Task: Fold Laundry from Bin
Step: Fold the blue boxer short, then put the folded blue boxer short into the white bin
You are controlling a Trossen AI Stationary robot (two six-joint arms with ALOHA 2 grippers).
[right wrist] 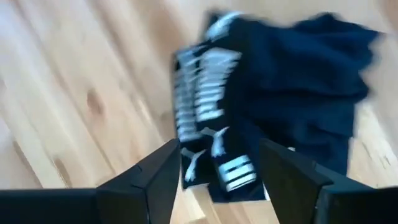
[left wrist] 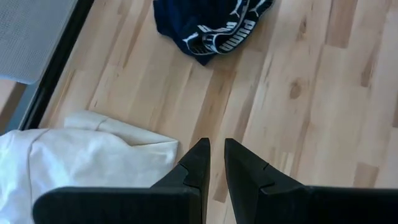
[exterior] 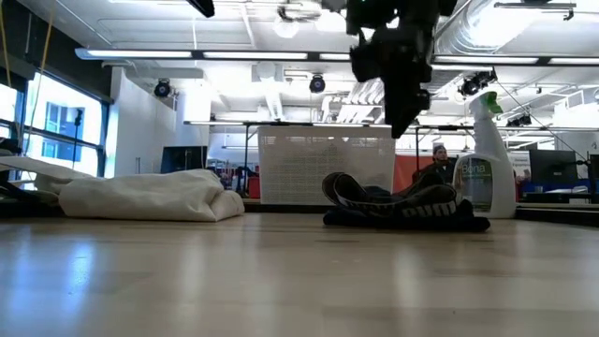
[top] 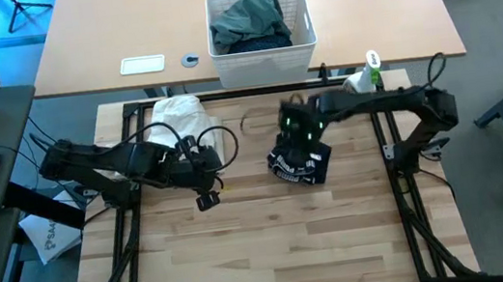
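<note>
Directly under the right gripper point(top: 296, 137), fingers spread and holding nothing: one black piece with white Puma lettering point(top: 299, 162), crumpled on the wooden table point(top: 275, 245), not gripped. Beside the left gripper point(top: 208, 199), fingers nearly together around nothing: one white cloth point(top: 186, 122), heaped just behind it. Beyond both grippers, on a second table: one white bin point(top: 264, 59) holding the remaining laundry point(top: 250, 22), with one spray bottle point(top: 365, 74) near the right arm.

High view looks straight down; low view looks level across the bench point(exterior: 299, 281); both show the black piece point(top: 299, 161).
</note>
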